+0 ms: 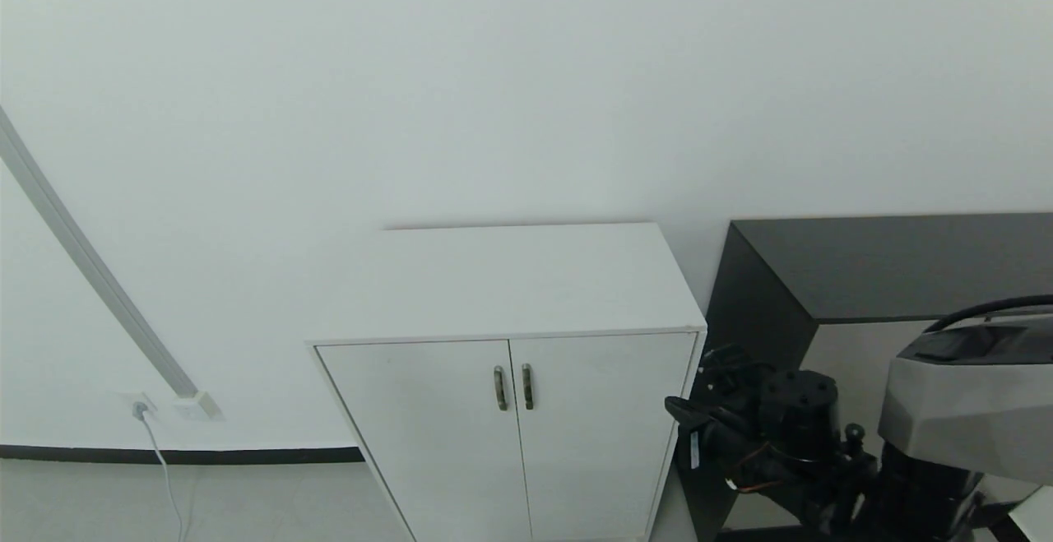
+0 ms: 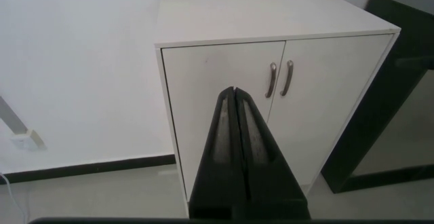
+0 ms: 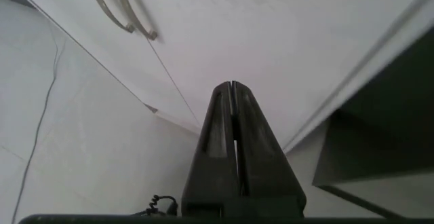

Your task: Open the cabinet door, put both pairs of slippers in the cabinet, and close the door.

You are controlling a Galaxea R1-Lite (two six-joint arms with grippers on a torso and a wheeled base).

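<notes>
The white cabinet (image 1: pixel 510 279) stands against the wall with both doors shut. Its two metal handles (image 1: pixel 513 386) meet at the middle seam. In the left wrist view my left gripper (image 2: pixel 234 91) is shut with nothing in it, held some way in front of the left door (image 2: pixel 217 95), below the level of the handles (image 2: pixel 280 79). My right gripper (image 3: pixel 232 85) is also shut and empty, low and close before the right door (image 3: pixel 258 41), with the handles (image 3: pixel 122 10) farther off. My right arm (image 1: pixel 790 419) sits by the cabinet's right side.
A black desk (image 1: pixel 888 262) stands directly right of the cabinet, its side panel (image 3: pixel 380 142) near my right gripper. On the left wall are a socket with a grey cable (image 1: pixel 141 407) and a slanted cable duct (image 1: pixel 82 262). The floor (image 2: pixel 102 197) left of the cabinet is bare.
</notes>
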